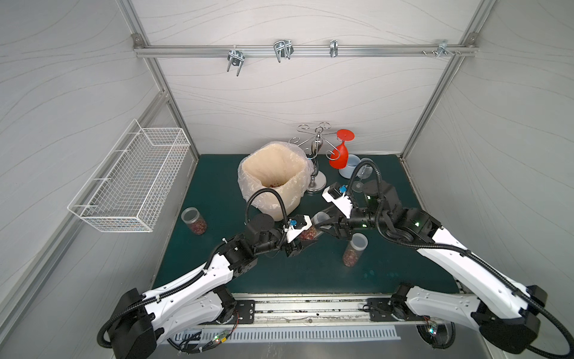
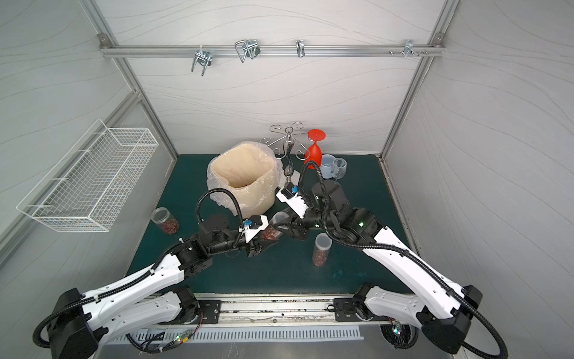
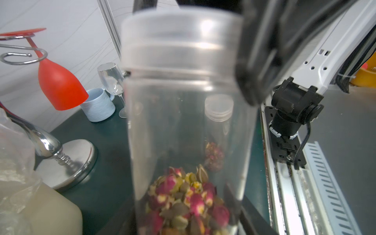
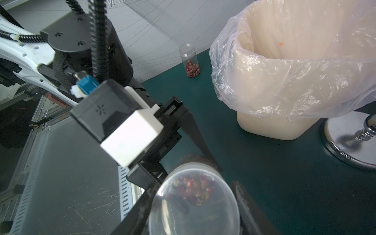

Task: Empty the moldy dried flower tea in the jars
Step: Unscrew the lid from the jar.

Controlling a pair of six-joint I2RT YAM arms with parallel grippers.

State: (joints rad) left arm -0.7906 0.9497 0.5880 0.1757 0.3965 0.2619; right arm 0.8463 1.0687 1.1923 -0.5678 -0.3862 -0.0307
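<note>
Top views: lined bin (image 1: 290,199) stands at the back middle of the worktop (image 1: 279,273). Just in front of the bin, the held jar (image 1: 313,226) is up off the worktop, tilted between both arms. Dried flower tea (image 1: 307,233) is heaped at its base end. Left tool (image 1: 306,239) pinches the jar body at that end. Right tool (image 1: 323,222) is clamped on the lid (image 1: 320,217), the end nearer the bin. Both top views show this grip (image 2: 271,231). Second jar (image 1: 194,220) stands upright left of the bin, near it, with tea in the bottom. Third jar (image 1: 354,248), lidded and upright, is front-right of the bin. Glass rack (image 1: 316,186) is just right of the bin, with a red glass (image 1: 340,157) hanging upside down on it. Pale blue mug (image 1: 348,167) and clear wine glass (image 1: 365,169) sit right of the bin, beyond the rack.

Left wrist: held jar (image 3: 183,126) fills the frame with its lid (image 3: 179,40) on and rosebud-like tea (image 3: 187,201) at the base. A black finger (image 3: 256,61) of the right tool presses the lid's side. Third jar (image 3: 218,105) shows through the clear wall.

Right wrist: lid (image 4: 195,199) is face-on, pinched between the right tool's fingers (image 4: 138,207), and tea shows through it. The left tool's fingers (image 4: 193,134) run along both sides of the jar's far end. Bin (image 4: 264,126) is close by, and the second jar (image 4: 190,61) is left of the bin.
</note>
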